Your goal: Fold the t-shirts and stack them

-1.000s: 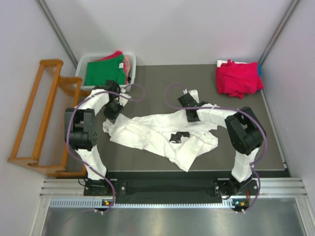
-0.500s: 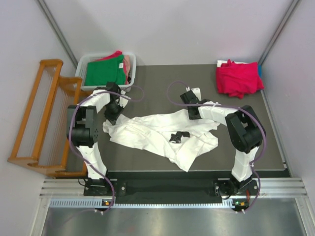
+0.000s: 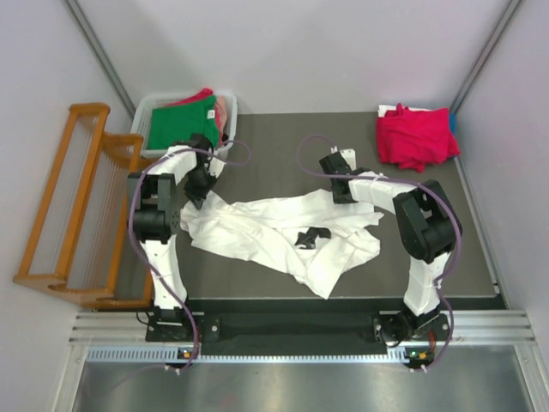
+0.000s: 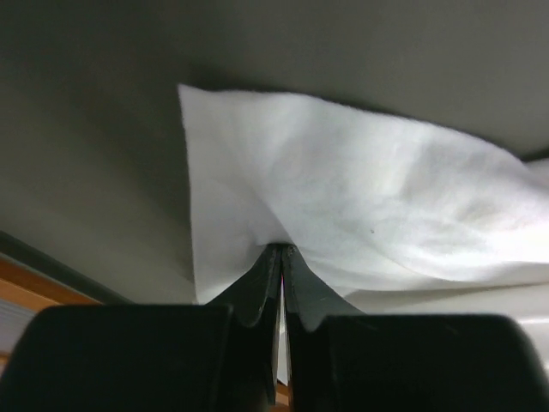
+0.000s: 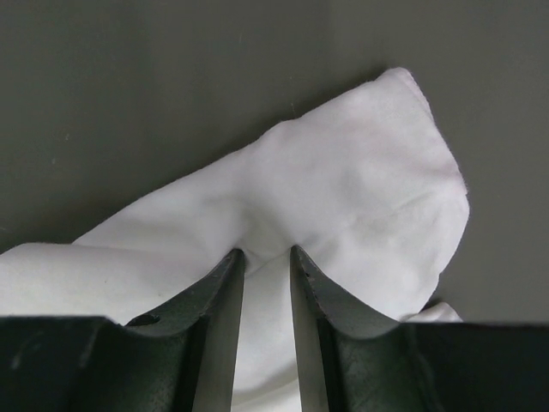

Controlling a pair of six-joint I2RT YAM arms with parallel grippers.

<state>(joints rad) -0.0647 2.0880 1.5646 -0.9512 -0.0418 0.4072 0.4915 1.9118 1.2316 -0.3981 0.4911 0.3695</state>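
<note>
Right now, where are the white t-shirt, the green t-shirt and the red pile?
white t-shirt (image 3: 249,232): top view, middle of the cloth.
green t-shirt (image 3: 182,127): top view, its top face.
red pile (image 3: 416,139): top view, centre of heap.

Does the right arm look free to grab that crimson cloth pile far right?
Probably not yet: the right gripper is part open at the white cloth t-shirt, though nothing blocks the crimson pile.

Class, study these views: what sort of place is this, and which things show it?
Probably a robot test cell for laundry folding: left arm and right arm at a dark table, a white t-shirt crumpled on it, a basket holding a green t-shirt.
</note>
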